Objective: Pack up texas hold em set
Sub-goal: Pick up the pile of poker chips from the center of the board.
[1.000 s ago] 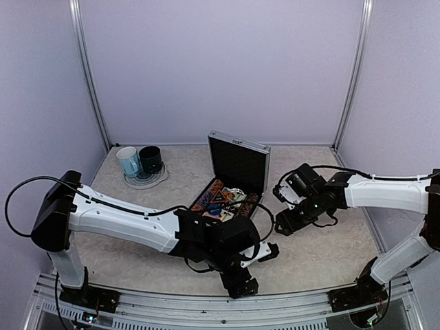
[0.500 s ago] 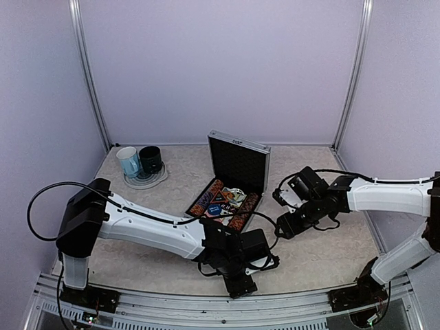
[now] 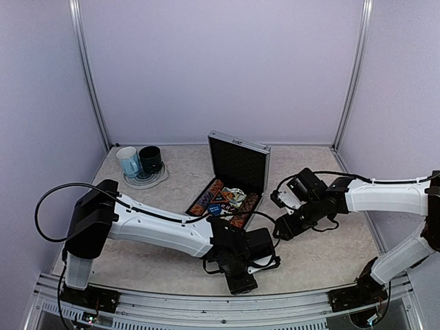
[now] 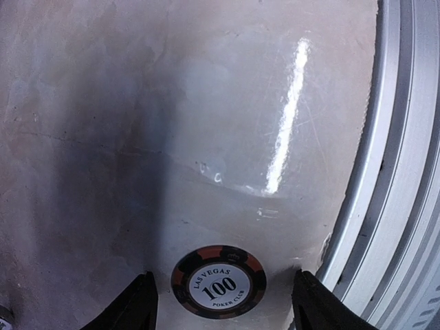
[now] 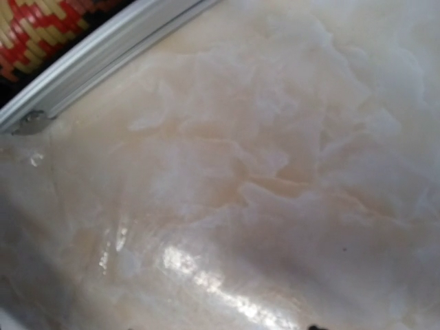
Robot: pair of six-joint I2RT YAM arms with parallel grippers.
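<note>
Pale marbled bench (image 3: 180,170) carries open case (image 3: 238,163) mid-field, plate (image 3: 148,185) back left, one loose chip (image 4: 218,282) beside front rail (image 4: 402,172), another farther in.

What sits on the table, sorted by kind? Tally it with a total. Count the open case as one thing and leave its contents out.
Mugs: 2
Plate: 1
Case: 1
Loose chips: 2
Total: 6

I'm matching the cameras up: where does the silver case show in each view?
Top external: case at table centre, lid upright.
Left wrist: not in it.
Right wrist: its silver rim crosses the upper-left corner.
Shared landmark: the marbled tabletop.
</note>
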